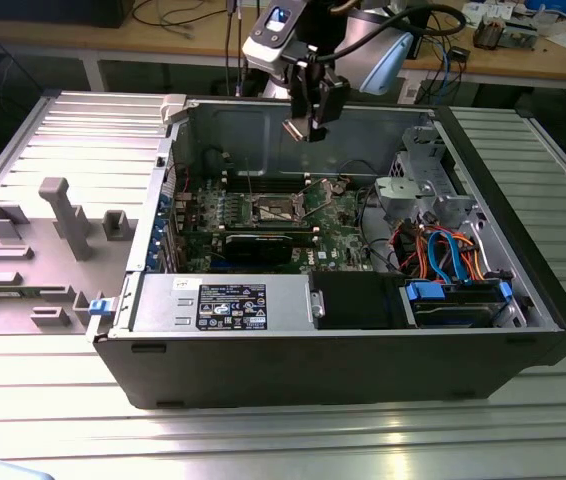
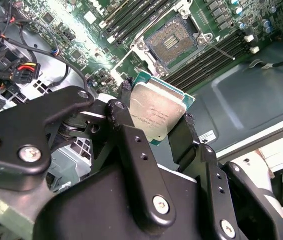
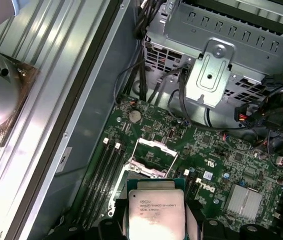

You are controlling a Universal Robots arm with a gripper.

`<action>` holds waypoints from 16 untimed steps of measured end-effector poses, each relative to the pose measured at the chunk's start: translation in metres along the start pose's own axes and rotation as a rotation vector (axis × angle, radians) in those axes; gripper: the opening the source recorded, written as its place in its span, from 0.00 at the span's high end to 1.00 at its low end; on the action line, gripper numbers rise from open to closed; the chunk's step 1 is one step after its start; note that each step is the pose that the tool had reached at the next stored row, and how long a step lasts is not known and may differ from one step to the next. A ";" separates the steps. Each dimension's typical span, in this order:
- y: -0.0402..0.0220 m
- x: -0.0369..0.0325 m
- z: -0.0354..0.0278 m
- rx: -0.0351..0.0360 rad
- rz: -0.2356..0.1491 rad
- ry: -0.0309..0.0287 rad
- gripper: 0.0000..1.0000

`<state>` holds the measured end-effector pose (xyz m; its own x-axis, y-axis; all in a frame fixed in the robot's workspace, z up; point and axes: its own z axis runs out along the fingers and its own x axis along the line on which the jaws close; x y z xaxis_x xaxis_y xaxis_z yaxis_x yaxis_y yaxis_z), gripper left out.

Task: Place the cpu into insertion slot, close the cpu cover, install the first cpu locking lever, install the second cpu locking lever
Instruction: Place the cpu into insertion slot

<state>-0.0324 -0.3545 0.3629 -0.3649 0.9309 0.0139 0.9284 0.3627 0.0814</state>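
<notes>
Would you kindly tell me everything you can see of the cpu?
The cpu is a small flat square chip: dull silver metal top bearing print, green rim around it. The gripper holds it in the air, black jaws clamped on two opposite sides. It hangs above the motherboard, apart from the open insertion slot, touching nothing else.

We've got a silver-grey cpu [image 2: 156,112] with green edging, black tool [image 2: 157,105], green motherboard [image 3: 216,150], plus orange and blue cables [image 1: 445,250].

silver-topped cpu [image 2: 156,112] clamped aloft above the open insertion slot [image 2: 174,41].
</notes>
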 end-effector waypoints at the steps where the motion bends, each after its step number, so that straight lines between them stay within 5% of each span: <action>1: 0.0000 0.0000 0.0001 -0.0001 0.007 -0.0005 0.45; 8: -0.0001 0.0000 0.0005 -0.0008 0.083 -0.0067 0.45; 16: -0.0028 0.0011 0.0005 -0.0008 0.090 -0.0073 0.45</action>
<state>-0.0353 -0.3545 0.3622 -0.2795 0.9601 0.0140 0.9573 0.2775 0.0809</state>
